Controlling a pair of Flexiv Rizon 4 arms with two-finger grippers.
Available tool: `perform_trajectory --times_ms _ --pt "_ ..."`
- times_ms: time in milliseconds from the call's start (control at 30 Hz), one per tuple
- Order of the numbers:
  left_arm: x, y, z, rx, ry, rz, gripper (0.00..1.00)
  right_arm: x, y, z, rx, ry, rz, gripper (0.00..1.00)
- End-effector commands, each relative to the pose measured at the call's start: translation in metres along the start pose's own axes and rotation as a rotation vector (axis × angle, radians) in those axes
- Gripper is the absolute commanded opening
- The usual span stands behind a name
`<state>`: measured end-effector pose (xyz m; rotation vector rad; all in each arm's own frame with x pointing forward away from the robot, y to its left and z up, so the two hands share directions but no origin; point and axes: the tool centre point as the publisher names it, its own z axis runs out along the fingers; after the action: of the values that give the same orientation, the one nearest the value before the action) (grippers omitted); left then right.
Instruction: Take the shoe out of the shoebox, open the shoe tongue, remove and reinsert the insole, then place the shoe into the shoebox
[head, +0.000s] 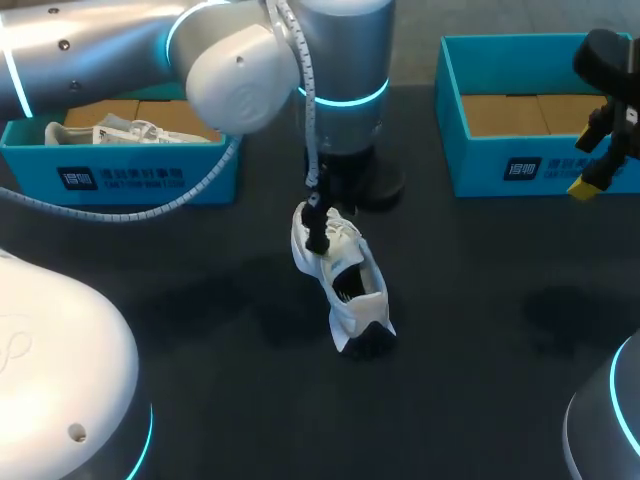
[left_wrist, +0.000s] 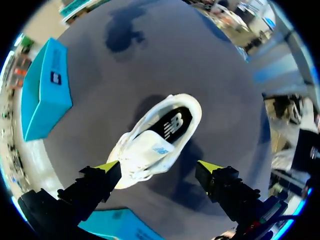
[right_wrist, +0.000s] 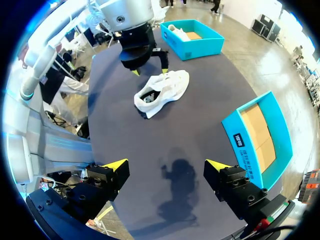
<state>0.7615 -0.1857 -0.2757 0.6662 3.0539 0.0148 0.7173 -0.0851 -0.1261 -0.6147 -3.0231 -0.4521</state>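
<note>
In the head view the fingers of our left gripper (head: 316, 222) are hard to make out. The left wrist view shows them clearly: the two yellow tips stand far apart, holding nothing, with the left gripper (left_wrist: 159, 166) over the toe end of the white shoe (left_wrist: 160, 137). One tip is just beside the toe; we cannot tell if it touches.

The shoe (head: 342, 282) is on the dark table (head: 480, 330), between the two blue boxes. The left wrist view looks into its opening, where the dark insole (left_wrist: 176, 122) lies inside.

The right gripper (head: 598, 160) is cut off at the edge of the head view, in front of the box with the brown floor (head: 530, 165). The right wrist view shows its fingers spread wide around nothing, the right gripper (right_wrist: 166, 164) well apart from the shoe (right_wrist: 162, 91).

The box at the left (head: 120, 178) holds a second shoe (head: 125, 130), half hidden by the box's front wall
</note>
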Motion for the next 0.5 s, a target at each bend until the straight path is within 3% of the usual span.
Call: perform_trajectory --times_ms 33,233,500 --pt "0.008 -0.007 -0.005 0.060 0.037 -0.448 1.00 -0.002 0.002 0.000 0.005 0.003 0.002 1.00" --pt "0.028 -0.020 -0.009 0.124 0.042 -0.604 1.00 -0.002 0.002 0.000 0.005 0.003 0.002 1.00" --pt "0.051 -0.040 -0.002 0.091 0.034 -0.702 1.00 -0.002 0.002 0.000 0.005 0.003 0.002 1.00"
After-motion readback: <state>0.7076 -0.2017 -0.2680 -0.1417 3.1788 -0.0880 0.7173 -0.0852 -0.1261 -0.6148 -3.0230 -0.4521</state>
